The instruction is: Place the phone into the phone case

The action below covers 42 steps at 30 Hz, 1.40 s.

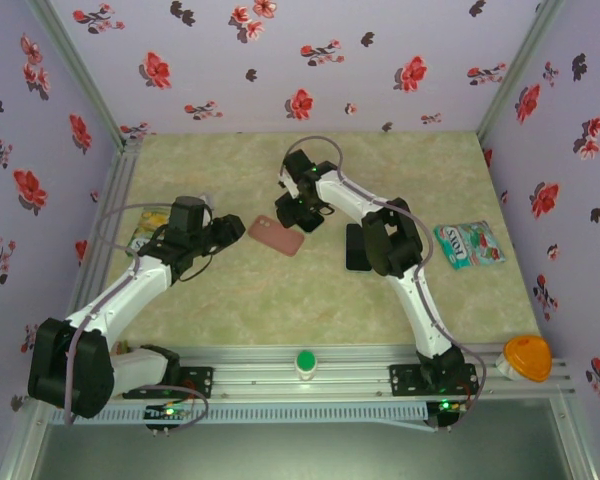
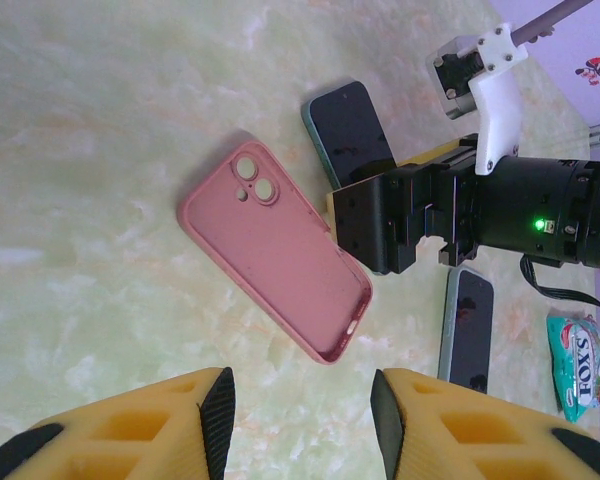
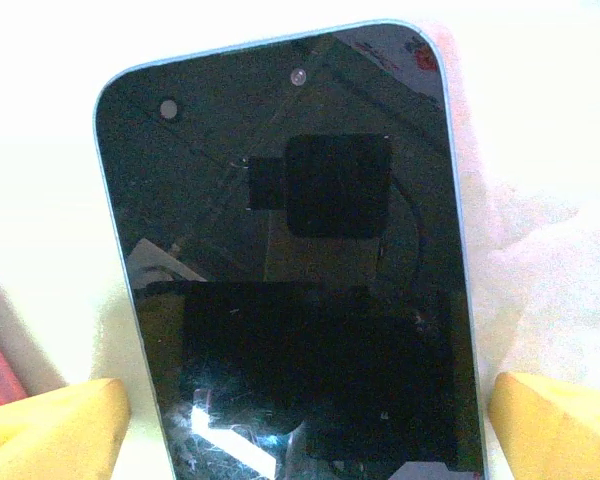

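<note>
The pink phone case (image 1: 276, 235) (image 2: 275, 250) lies flat on the table with its hollow side up, camera cutouts toward the far side. The phone (image 3: 280, 280) (image 2: 348, 128) has a dark screen and pale blue edge and lies face up just beyond the case. My right gripper (image 1: 302, 212) (image 3: 300, 440) (image 2: 375, 220) is open and straddles the phone's lower end, with a gap between each yellow finger (image 3: 50, 430) and the phone's edge. My left gripper (image 1: 230, 232) (image 2: 302, 420) is open and holds nothing, raised above the table, left of the case.
A second dark phone (image 1: 357, 247) (image 2: 467, 328) lies right of the case, beside the right arm. A green candy bag (image 1: 470, 244) (image 2: 578, 360) sits further right, a snack packet (image 1: 150, 225) at the left. Flowered walls enclose the table.
</note>
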Available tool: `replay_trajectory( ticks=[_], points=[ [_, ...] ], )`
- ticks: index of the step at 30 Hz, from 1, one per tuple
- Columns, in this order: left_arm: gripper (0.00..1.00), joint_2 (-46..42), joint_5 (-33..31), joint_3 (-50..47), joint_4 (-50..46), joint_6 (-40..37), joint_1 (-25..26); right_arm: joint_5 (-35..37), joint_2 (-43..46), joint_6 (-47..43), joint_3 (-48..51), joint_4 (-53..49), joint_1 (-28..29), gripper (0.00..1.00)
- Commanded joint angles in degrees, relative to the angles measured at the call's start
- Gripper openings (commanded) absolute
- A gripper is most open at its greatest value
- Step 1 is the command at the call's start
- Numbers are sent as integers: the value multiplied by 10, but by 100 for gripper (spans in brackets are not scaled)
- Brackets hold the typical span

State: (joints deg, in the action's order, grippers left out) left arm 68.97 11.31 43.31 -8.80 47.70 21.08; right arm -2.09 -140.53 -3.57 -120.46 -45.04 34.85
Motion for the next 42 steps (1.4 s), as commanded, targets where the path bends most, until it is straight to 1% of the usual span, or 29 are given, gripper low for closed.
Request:
replay_trajectory(
  ticks=[1, 4, 6, 10, 12, 18, 24, 32, 37, 42],
  points=[
    [45, -6, -10, -4, -5, 2, -4, 2, -29, -24, -17, 2, 3, 95],
    [45, -6, -10, -4, -5, 2, -4, 3, -31, -26, -17, 3, 2, 94],
    [46, -6, -10, -3, -4, 1, -4, 4, -31, -26, -16, 1, 2, 90],
    [46, 0, -10, 0, -3, -1, -4, 15, -29, -23, -14, -1, 4, 77],
    [46, 6, -9, 3, -3, -4, -4, 22, -25, -20, -9, -2, 4, 72],
    [46, 33, -6, 23, 1, -20, -4, 52, -3, -18, 20, 10, 8, 67],
    [46, 74, 8, 53, 20, -33, -5, 52, 26, -13, 47, 27, 8, 65],
    [45, 139, 32, 99, 38, -54, -11, 41, 60, -16, 53, 24, 7, 66],
    [45, 166, 49, 112, 51, -64, -25, 38, 84, -23, 67, 17, 7, 66],
    [44, 190, 82, 114, 68, -67, -50, 25, 122, -25, 103, 26, 6, 66]
  ],
)
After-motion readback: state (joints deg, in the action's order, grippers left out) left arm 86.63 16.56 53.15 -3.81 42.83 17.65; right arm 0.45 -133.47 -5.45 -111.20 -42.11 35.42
